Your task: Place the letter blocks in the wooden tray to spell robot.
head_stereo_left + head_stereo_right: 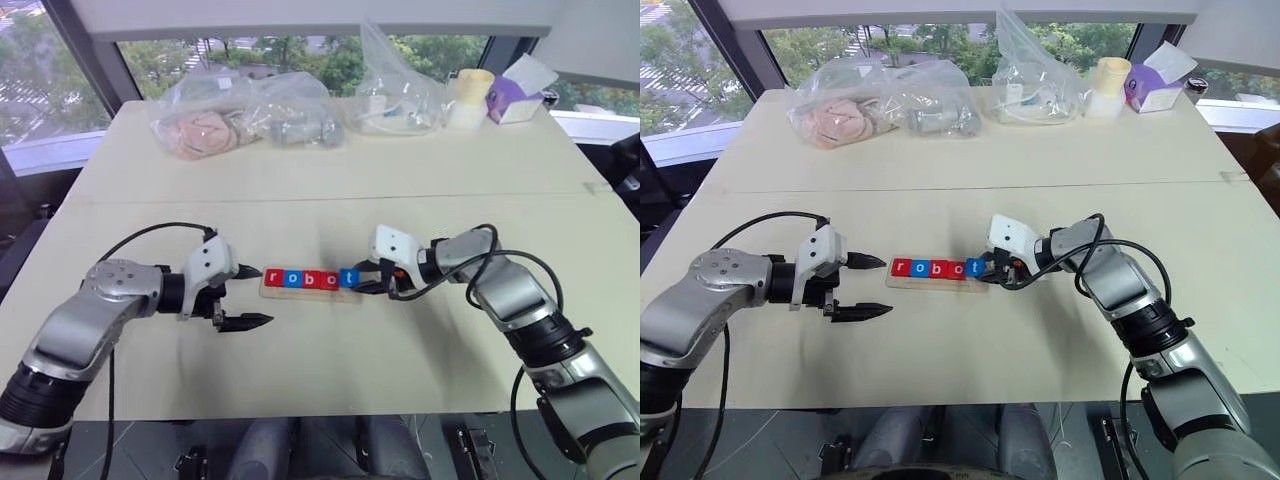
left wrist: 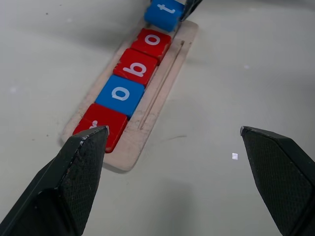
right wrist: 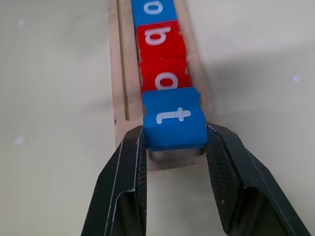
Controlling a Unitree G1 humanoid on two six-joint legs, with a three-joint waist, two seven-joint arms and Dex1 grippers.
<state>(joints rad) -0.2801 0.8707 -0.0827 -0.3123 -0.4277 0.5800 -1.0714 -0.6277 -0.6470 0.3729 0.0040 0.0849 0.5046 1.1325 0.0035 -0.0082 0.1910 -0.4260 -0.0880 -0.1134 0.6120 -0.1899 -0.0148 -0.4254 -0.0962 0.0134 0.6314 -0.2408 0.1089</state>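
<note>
The wooden tray (image 1: 312, 293) lies mid-table. Its slot holds four letter blocks in a row: red r (image 1: 274, 278), blue o (image 1: 292, 279), red b (image 1: 311, 279) and red o (image 1: 329, 279). At the tray's right end my right gripper (image 3: 175, 132) is shut on the blue t block (image 3: 173, 118). This block sits slightly raised over the end of the slot, against the red o (image 3: 165, 78). My left gripper (image 1: 263, 296) stands open just off the tray's left end, near the r block (image 2: 101, 125), with nothing between its fingers.
Clear plastic bags (image 1: 245, 115) with soft items and another bag (image 1: 395, 95) lie at the table's far side, beside a pale cup (image 1: 470, 95) and a purple box (image 1: 515, 95). The table's near edge (image 1: 300, 410) runs close below both arms.
</note>
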